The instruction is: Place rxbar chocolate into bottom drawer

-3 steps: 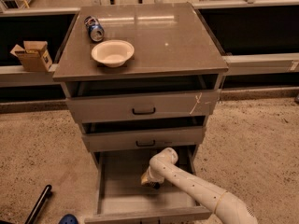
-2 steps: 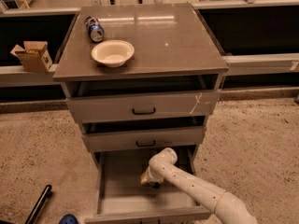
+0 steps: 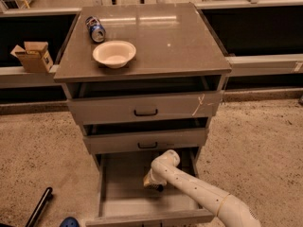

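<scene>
Down in the pulled-out bottom drawer, under the front edge of the tabletop, you see the gripper low near the middle of the grey floor, but you cannot tell if it is spread or pinching something, or where the rxbar chocolate is.

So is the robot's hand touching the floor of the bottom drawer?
Cannot tell. The camera view shows the gripper low inside the open bottom drawer, but its own body hides any contact or gap.
</scene>
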Action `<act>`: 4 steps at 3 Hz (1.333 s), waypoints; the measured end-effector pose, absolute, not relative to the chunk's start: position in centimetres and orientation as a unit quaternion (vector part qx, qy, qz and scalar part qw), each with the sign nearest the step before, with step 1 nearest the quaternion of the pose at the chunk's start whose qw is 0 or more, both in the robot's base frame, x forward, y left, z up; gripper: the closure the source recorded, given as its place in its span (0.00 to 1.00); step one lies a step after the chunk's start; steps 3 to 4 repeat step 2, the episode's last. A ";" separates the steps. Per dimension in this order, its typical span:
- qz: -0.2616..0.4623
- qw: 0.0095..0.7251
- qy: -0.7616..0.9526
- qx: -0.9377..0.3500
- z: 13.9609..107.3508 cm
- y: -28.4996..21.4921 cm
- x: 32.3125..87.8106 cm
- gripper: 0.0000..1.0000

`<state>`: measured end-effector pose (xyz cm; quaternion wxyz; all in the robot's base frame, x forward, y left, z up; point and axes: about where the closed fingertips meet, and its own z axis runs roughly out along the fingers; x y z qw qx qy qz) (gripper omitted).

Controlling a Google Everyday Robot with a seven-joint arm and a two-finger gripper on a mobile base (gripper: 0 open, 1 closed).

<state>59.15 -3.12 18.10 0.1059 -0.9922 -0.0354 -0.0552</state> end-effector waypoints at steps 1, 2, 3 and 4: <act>-0.055 0.106 -0.035 -0.992 18.1 -3.1 59.2 0.00; -0.055 0.106 -0.035 -0.992 18.1 -3.1 59.2 0.00; -0.055 0.106 -0.035 -0.992 18.1 -3.1 59.2 0.00; -0.055 0.106 -0.035 -0.992 18.1 -3.1 59.2 0.00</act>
